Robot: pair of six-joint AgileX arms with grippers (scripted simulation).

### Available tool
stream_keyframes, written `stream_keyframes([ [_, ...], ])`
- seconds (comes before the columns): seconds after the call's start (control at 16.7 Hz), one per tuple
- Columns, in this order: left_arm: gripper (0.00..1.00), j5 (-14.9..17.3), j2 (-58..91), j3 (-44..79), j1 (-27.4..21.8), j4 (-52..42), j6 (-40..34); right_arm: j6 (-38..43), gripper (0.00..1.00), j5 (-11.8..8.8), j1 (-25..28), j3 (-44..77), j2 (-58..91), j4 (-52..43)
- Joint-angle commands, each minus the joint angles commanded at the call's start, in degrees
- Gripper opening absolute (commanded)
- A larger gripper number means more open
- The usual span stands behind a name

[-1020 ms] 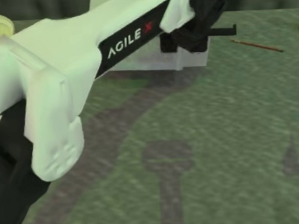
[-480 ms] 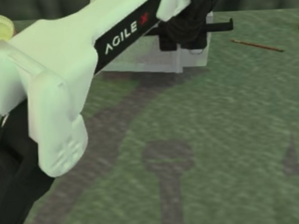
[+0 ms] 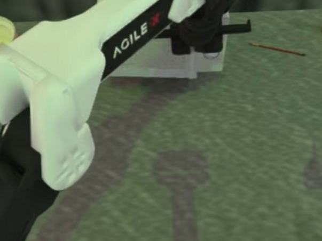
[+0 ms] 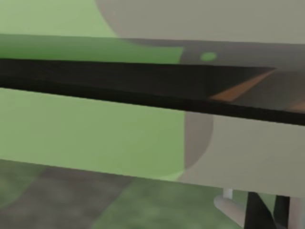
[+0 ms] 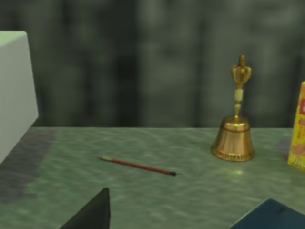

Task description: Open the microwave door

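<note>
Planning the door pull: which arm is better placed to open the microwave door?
Left. The left gripper is already at the microwave front, far across the table. The right gripper is away from it, facing a brush and bell.

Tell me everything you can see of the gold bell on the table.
The shiny gold metal hand bell stands upright on the green patterned table. It has a flared, polished body with a decorated rim band, a slim pale stem above it and an ornate crown-shaped gold finial on top. Nothing touches it. A thin red-brown brush pen lies apart on one side, and a yellow printed box stands apart on the other. The top view shows only a bit of the bell, at its right edge.
</note>
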Motion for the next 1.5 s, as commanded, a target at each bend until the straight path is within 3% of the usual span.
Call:
stream_keyframes([
  [0.9, 0.0, 0.17, 0.23, -0.14, -0.45, 0.2, -0.06, 0.0, 1.0, 0.0, 0.0, 0.0, 0.0, 0.0],
  [1.5, 0.0, 2.1, -8.71, -15.7, 0.06, 8.65, 5.17, 0.0, 1.0, 0.0, 0.0, 0.0, 0.0, 0.0],
])
